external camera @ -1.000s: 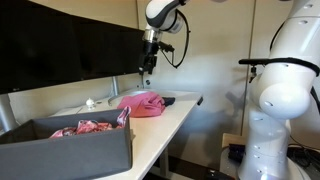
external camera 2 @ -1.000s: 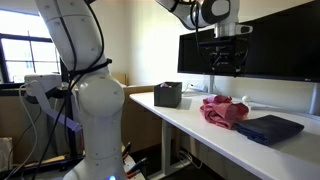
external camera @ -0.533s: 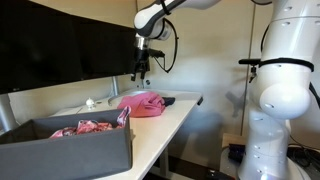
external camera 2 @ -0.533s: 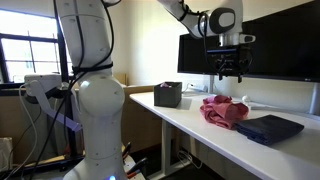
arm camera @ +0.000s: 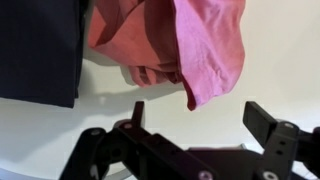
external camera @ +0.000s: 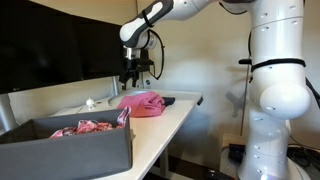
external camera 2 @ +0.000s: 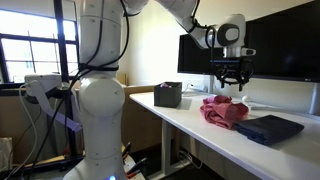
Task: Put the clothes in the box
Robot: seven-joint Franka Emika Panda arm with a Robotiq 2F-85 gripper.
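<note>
A pink cloth [external camera: 142, 102] lies crumpled on the white table; it also shows in an exterior view [external camera 2: 224, 110] and in the wrist view [arm camera: 170, 40]. A grey box [external camera: 60, 150] stands at one end of the table with reddish clothes [external camera: 85, 127] in it; it shows small and dark in an exterior view [external camera 2: 168, 94]. A dark navy cloth [external camera 2: 268, 128] lies beside the pink one, also in the wrist view [arm camera: 40, 50]. My gripper [external camera: 130, 80] [external camera 2: 231, 85] hangs a little above the pink cloth. In the wrist view my gripper [arm camera: 200, 120] is open and empty.
Large black monitors [external camera: 60, 45] [external camera 2: 285, 45] stand along the back of the table, close behind the gripper. A small white object [external camera: 90, 102] lies near them. The table's front edge [external camera: 165, 130] drops off towards the robot's white base [external camera: 275, 110].
The arm has swung over and lowered the gripper towards the pink cloth. The jaws stay open. The cloths and box have not moved.
</note>
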